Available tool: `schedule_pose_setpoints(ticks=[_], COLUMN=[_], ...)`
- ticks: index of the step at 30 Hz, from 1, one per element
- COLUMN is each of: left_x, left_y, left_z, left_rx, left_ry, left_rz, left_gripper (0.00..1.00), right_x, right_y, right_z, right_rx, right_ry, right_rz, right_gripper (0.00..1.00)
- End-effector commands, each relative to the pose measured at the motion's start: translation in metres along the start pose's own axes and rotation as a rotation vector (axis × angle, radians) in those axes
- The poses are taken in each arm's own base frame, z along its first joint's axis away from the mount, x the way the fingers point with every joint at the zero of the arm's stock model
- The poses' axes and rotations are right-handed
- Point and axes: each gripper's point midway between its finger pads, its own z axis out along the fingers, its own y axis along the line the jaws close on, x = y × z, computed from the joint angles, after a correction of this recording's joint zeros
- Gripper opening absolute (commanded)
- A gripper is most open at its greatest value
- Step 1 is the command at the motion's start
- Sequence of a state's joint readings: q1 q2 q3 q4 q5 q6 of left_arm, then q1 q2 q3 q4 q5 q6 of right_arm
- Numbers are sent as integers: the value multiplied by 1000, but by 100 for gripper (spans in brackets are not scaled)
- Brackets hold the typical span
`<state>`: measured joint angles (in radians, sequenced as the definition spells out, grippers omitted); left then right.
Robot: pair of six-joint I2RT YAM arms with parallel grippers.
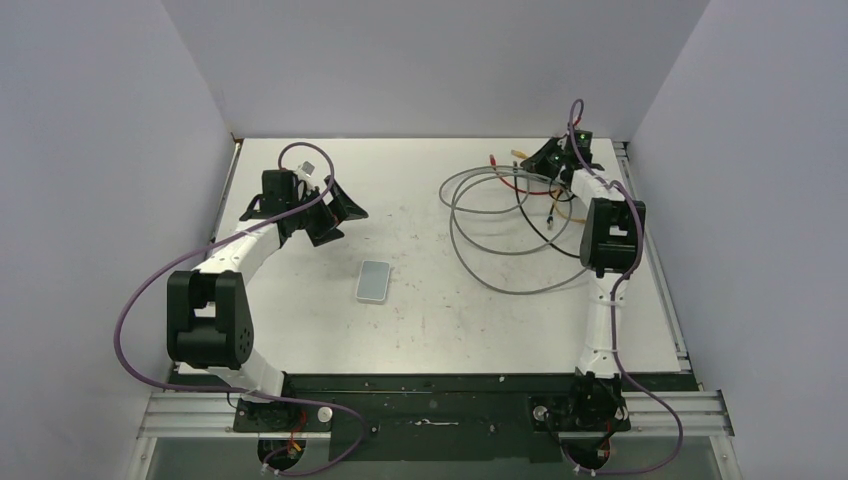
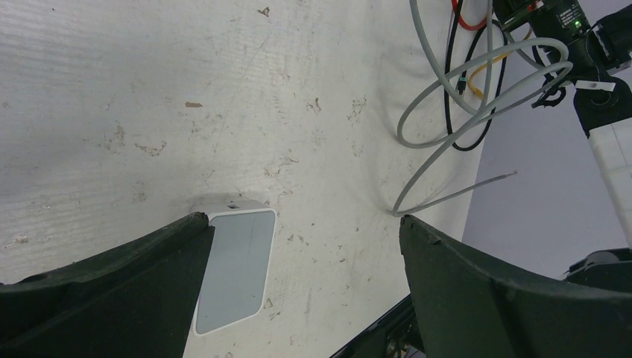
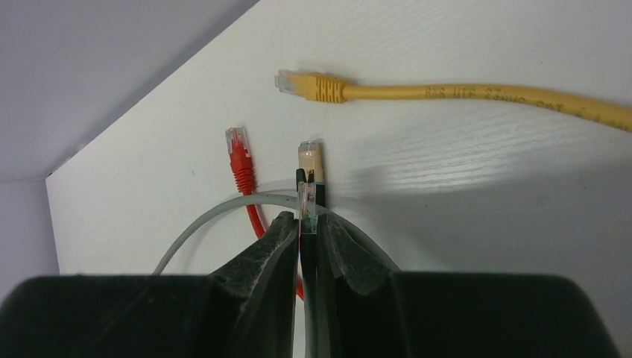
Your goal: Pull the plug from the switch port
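We log the switch point(image 1: 375, 281) flat at mid-table, long axis near-to-far, close by the left gripper point(image 2: 304, 222), whose jaws stand wide apart and empty — the right gripper point(image 3: 307, 221), well apart at the far right corner, is clamped on a clear plug point(image 3: 306, 195).

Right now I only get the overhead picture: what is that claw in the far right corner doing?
Observer: Its wrist camera shows the right gripper pinched shut on a clear plug.
Operator: Any other plugs there?
Observer: A red plug and a yellow plug lie loose on the table just ahead of it.
Operator: And the grey box?
Observer: The left wrist camera shows the switch partly hidden behind one finger of the open left gripper.
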<state>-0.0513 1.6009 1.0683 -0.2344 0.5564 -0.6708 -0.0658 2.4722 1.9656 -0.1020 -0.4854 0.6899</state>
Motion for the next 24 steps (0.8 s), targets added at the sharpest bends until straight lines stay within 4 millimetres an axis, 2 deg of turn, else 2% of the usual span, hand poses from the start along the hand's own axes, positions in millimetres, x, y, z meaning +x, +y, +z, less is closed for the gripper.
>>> schedule_pose_setpoints(ticks=[1,11,19,22,24], left_x=[-11,-11,-11,-13,-13], left_y=[-17,-19,-20,-22,-22], left_z=[-9,-10,-10,-10,-9], left_rx=[55,62,71,76,81], left_ry=[-38,-37,-43,-47,-48], left_rz=[38,40,40,43,41], left_gripper=[96,96,96,96,96], right_x=[-33,-56,-72,-83,-90], right_y=[18,32,49,60,67], right_z=[1,4,-18,-31,-40], right_rx=[-53,-91,-121,-130,-130], right_ry=[-66,-118,-151,-178,-198], right_rz=[-14,-5,-36,-52,-63], right_gripper=[5,10,26,36,53])
